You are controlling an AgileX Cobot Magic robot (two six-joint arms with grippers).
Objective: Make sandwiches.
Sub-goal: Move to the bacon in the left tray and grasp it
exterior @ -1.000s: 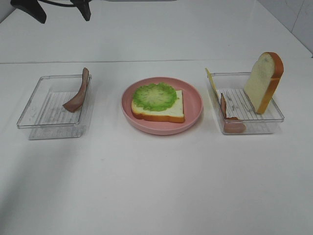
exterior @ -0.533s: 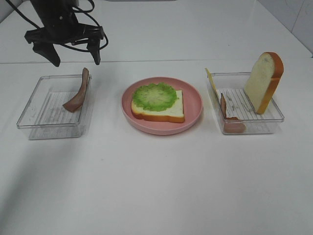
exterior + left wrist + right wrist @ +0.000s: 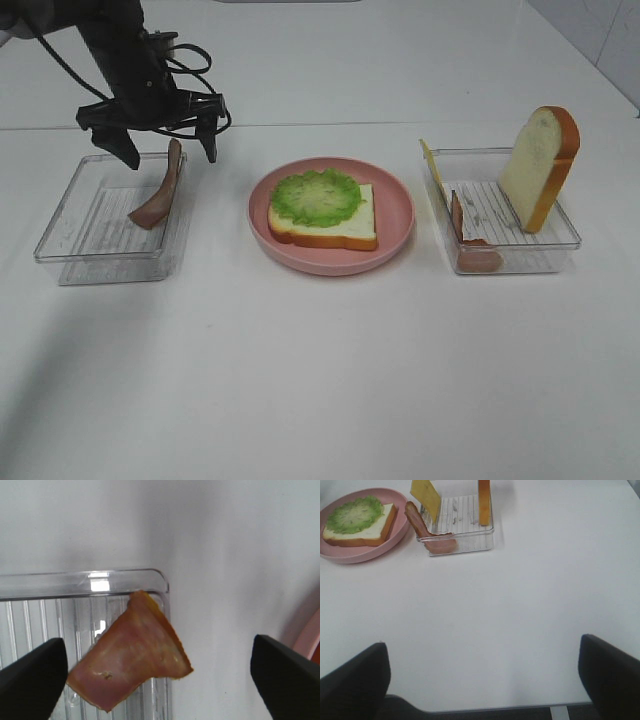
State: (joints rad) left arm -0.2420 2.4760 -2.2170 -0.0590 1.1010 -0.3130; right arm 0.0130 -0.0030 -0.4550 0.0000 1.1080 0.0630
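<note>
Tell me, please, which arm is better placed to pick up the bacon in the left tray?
Left. The left gripper, open, hangs just above the bacon leaning in the left tray; the right gripper is far off on the other side.

sandwich (image 3: 322, 214) | bread slice (image 3: 352, 232), lettuce (image 3: 316, 196) on top | flat on pink plate (image 3: 399, 214)

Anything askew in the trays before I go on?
Nothing spilled, but pieces stand instead of lying flat: the bacon strip leans on the left tray wall, and the bread slice stands on edge in the right tray.
</note>
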